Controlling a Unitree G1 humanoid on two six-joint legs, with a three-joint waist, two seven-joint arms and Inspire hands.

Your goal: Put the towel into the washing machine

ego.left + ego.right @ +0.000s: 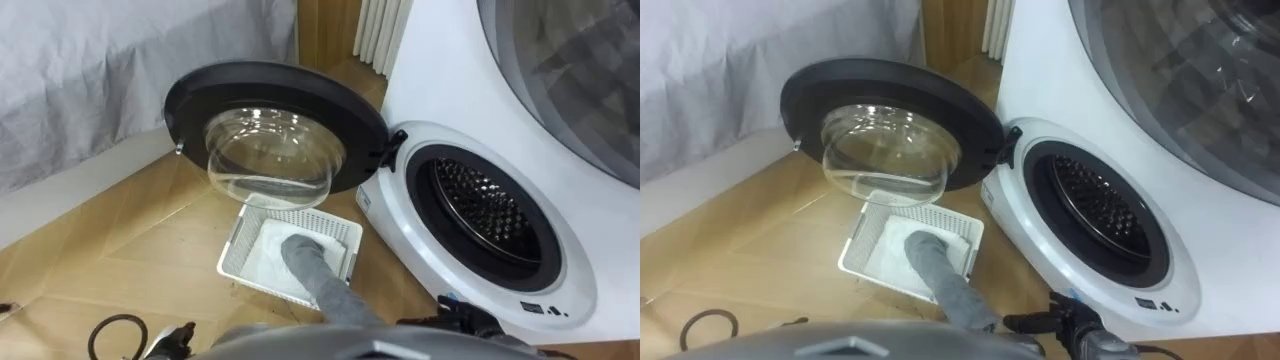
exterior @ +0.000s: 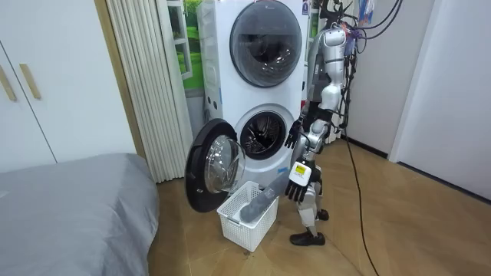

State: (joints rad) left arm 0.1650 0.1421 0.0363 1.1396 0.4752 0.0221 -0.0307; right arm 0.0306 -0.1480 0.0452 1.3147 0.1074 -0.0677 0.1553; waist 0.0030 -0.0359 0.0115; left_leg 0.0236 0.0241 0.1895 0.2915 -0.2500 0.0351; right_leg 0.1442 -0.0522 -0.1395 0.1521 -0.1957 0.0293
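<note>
A grey towel (image 1: 310, 265) runs as a stretched roll from the white basket (image 1: 238, 245) on the floor up towards me. In the room view the towel (image 2: 261, 203) ends at my left hand (image 2: 298, 182), which is open at its upper end beside the basket (image 2: 238, 226). My right hand (image 2: 292, 135) is raised with fingers spread in front of the lower washing machine's drum opening (image 2: 262, 134); its dark fingers (image 1: 465, 318) lie at the bottom right. The drum opening (image 1: 490, 215) is dark, and its round door (image 1: 270, 130) stands wide open over the basket.
White cloth (image 1: 262, 258) lies in the basket under the towel. A second machine (image 2: 265, 34) is stacked on top. A grey-covered bed (image 2: 69, 207) stands at the room view's left, with a pleated curtain (image 2: 146, 84) behind the door. I stand on wooden floor (image 1: 120, 260).
</note>
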